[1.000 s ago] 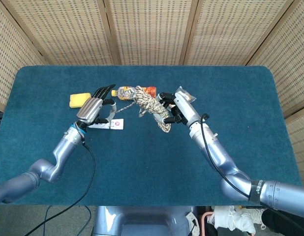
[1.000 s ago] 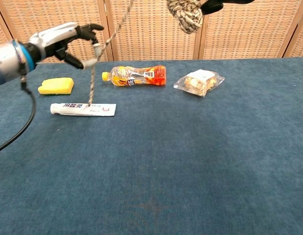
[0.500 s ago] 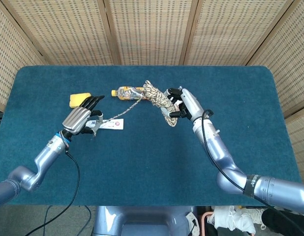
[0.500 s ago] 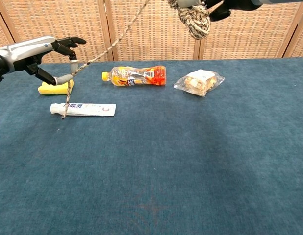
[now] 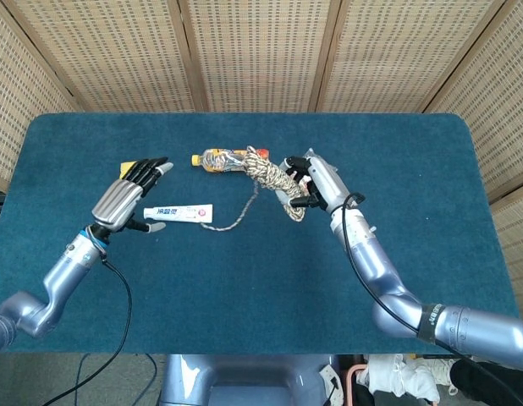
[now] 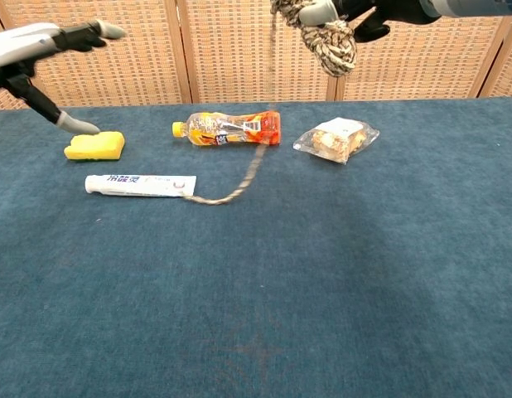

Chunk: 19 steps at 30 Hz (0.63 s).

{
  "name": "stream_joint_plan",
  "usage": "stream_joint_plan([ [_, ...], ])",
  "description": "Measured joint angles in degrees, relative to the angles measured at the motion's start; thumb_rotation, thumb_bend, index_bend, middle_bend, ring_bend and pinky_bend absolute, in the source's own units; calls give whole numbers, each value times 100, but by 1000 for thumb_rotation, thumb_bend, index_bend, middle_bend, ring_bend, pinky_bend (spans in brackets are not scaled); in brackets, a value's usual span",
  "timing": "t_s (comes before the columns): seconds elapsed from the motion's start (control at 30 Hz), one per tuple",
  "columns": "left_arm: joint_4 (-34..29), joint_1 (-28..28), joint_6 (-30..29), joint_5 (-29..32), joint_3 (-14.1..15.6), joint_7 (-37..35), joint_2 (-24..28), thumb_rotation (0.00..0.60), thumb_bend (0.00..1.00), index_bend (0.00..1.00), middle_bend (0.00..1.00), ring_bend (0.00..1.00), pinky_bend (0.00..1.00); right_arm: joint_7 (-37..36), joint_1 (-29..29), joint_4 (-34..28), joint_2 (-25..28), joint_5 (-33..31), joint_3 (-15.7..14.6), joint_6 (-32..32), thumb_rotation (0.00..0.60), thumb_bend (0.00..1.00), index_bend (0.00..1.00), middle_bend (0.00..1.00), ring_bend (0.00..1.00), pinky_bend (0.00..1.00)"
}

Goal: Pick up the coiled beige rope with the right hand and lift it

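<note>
Right hand (image 5: 311, 183) grips coiled rope (image 5: 270, 176) aloft; left hand (image 5: 126, 199) spread, empty.

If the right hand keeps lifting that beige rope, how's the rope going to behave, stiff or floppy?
Probably floppy: the beige rope bunches in the right hand while a loose tail hangs down and curls on the table. That tail may drag and snag the toothpaste tube or bottle it lies beside. It looks light for its size.

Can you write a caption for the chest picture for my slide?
Right hand holds the rope up high, its tail trailing down onto the table.
</note>
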State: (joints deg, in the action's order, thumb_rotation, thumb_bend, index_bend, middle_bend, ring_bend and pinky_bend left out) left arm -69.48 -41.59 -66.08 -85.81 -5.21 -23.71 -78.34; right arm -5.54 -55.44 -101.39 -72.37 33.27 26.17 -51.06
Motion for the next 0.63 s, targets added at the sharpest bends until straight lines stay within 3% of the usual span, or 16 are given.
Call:
stream_joint_plan([
  [0.27,-1654,921,-794,785,-107,1606,1104,600,0,0,0,0,0,349,71,11,-64,627,-299,-160,600,1000,617,730,627,940],
  [0.5,-3478,2154,-1713,1966,-21,2794,2028,600,0,0,0,0,0,983,153,136,-201,1901,-805,-493,600,1000,617,730,627,940],
  [0.63,-3787,2579,-1971,2172,112,3053,2278,600,0,0,0,0,0,1167,226,97,-294,2364,-999,-628,600,1000,617,730,627,940],
])
